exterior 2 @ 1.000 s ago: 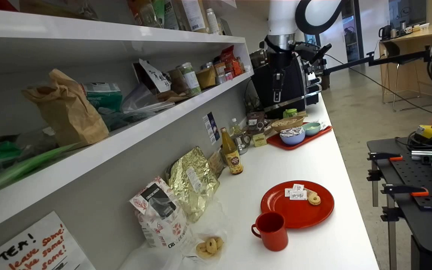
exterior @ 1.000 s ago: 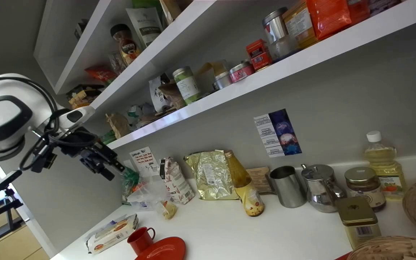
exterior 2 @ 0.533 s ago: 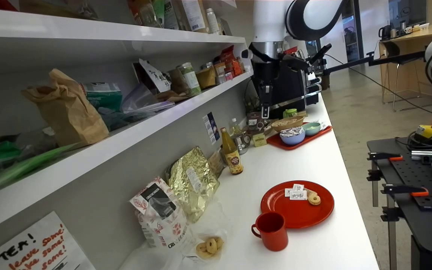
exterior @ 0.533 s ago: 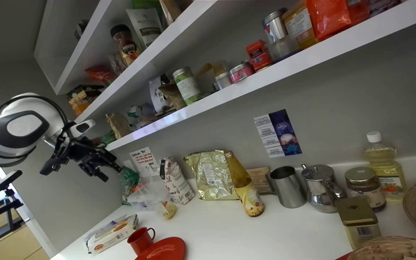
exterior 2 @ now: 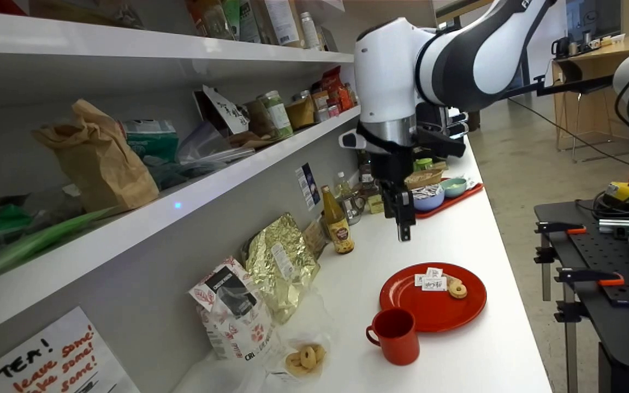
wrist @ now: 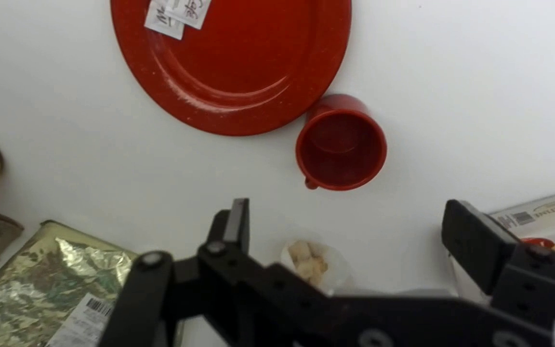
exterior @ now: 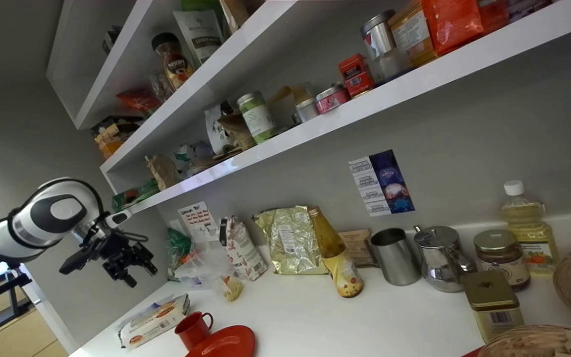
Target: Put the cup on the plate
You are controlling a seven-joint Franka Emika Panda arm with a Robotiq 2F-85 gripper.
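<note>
I have the gripper [wrist: 347, 224] spread wide above the white counter [wrist: 451, 72], and in my wrist view the red cup [wrist: 341, 144] stands upright just beside the red plate [wrist: 248, 53], at its five o'clock

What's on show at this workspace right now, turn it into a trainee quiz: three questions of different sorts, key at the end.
1. True or false: the red mug stands upright on the white counter.
2. Besides the printed white packets, what lies on the red plate?
A) a spoon
B) a ring-shaped biscuit
C) a lemon
3. Fill in: in the wrist view the jaws stand ____, holding nothing.

Key: 1. true; 2. B; 3. open
</note>
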